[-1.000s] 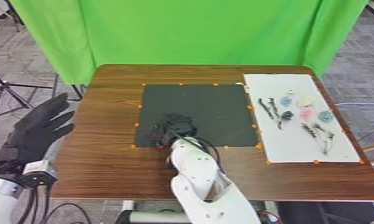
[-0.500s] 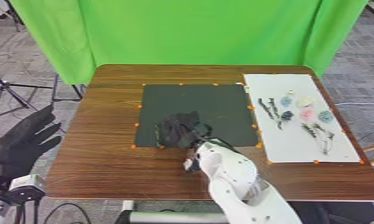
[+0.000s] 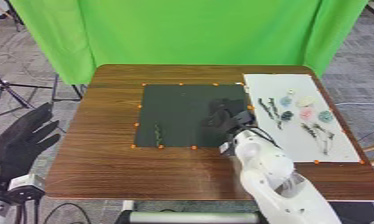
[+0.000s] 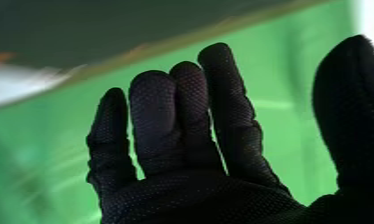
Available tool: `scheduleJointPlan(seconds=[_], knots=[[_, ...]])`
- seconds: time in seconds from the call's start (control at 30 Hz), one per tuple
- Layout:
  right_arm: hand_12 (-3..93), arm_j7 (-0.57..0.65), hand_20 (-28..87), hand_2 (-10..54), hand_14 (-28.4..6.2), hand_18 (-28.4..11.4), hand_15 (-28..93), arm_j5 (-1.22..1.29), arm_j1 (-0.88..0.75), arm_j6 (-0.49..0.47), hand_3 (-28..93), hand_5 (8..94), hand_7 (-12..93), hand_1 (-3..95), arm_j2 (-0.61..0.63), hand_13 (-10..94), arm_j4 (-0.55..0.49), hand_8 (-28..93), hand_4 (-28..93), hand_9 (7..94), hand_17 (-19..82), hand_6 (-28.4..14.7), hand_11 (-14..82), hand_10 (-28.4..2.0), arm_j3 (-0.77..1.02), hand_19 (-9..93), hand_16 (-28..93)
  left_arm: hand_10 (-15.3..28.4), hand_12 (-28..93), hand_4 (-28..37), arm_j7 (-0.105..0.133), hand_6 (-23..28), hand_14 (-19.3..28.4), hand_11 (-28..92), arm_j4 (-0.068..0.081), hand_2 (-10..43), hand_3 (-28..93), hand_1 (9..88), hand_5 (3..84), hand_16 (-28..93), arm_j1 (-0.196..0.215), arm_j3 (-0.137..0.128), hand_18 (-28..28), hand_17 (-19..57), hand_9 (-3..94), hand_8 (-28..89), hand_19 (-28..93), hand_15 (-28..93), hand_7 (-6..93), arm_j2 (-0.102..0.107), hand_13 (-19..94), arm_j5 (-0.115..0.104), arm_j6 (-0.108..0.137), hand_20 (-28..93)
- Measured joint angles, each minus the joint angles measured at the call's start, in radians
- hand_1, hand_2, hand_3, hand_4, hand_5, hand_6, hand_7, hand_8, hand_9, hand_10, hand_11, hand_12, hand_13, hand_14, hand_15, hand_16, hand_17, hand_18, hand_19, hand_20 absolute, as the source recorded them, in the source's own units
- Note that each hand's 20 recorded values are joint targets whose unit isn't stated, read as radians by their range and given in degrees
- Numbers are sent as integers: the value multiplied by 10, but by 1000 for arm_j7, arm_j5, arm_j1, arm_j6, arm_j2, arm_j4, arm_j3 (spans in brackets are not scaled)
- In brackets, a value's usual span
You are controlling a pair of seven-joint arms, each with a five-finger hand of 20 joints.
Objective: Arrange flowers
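Greenery (image 3: 158, 135) is laid near the dark mat's (image 3: 176, 105) near-left corner; flowers (image 3: 306, 114) are spread on the white sheet (image 3: 286, 145). Right robot hand (image 3: 222, 116) is held spread at the mat's right side, left robot hand (image 3: 22, 137) spread beside the table (image 3: 99, 170).

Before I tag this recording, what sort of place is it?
Likely a robotics lab or studio: a green curtain hangs behind the table, a tripod stands at the left, and carpet tiles cover the floor.

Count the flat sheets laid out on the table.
2. A dark sheet lies in the middle, partly hidden by the right hand, with one sprig on it; a white sheet lies on the right.
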Motion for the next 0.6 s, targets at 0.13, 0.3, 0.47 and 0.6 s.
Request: scheduleJointPlan(seconds=[0.13,0.3,0.47,0.6], knots=[[421,93,492,-95,-113,-214,804,-2,-15,70,689,568,530,343,81,563,-10,-182,-283,586,170,-23,607,-128,106,723,305,87,203,-283,0,9,108,109,-3,-27,700,200,208,85,2,0,182,-109,167,-102,365,139,208,-5,137,0,4,98],[448,191,491,-95,-115,-215,810,-35,-68,89,633,565,544,365,182,558,-30,-178,-283,582,168,-26,612,-130,229,729,329,87,203,-283,1,8,107,109,-5,-26,699,201,208,85,5,-2,182,-109,167,-102,365,140,209,-6,138,2,7,97],[454,272,491,-95,-133,-219,809,-35,-150,-7,735,516,529,288,250,507,-72,-187,-283,520,138,-45,609,-147,348,717,323,87,204,-283,-1,8,107,109,-10,-26,699,201,208,85,10,-8,182,-109,167,-103,365,140,209,-10,137,23,8,98],[449,316,493,-95,-138,-222,809,39,-203,-220,720,513,514,273,285,502,-131,-182,-283,511,134,-50,602,-157,437,715,310,87,204,-283,-1,8,107,109,-14,-26,700,201,208,85,22,-20,182,-109,167,-103,364,139,210,-10,137,28,8,97]])
